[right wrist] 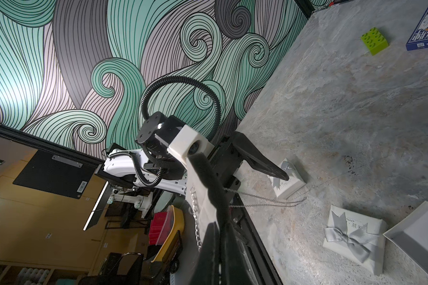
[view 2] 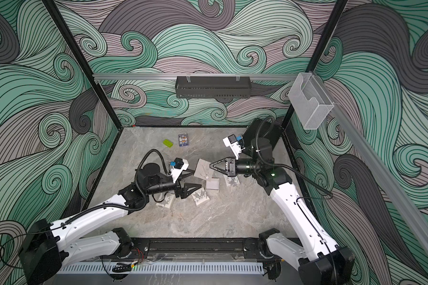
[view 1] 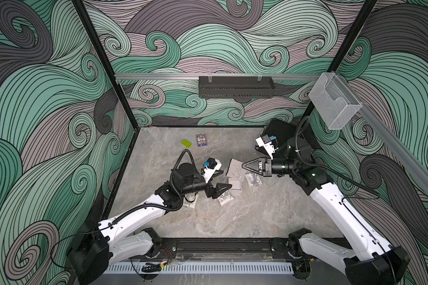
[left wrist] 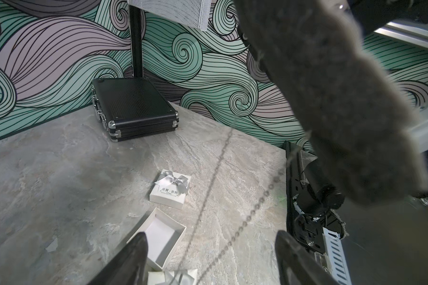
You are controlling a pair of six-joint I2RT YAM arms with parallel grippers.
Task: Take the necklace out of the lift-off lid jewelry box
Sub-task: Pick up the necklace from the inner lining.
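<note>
While the right gripper (view 1: 244, 164) pinches the grey foam insert (view 1: 232, 167) by its edge, the necklace (view 1: 237, 171) rides on it, up in the air.

Chain's draped over the tilted insert, and in the right wrist view loops of it dangle toward the left gripper (view 1: 227, 178). That one sits just beside the insert with its jaws spread wide, gripping nothing. The open white box base (left wrist: 158, 237) lies on the table (view 1: 232, 217) below, near a bow-topped box (left wrist: 169, 188).
</note>
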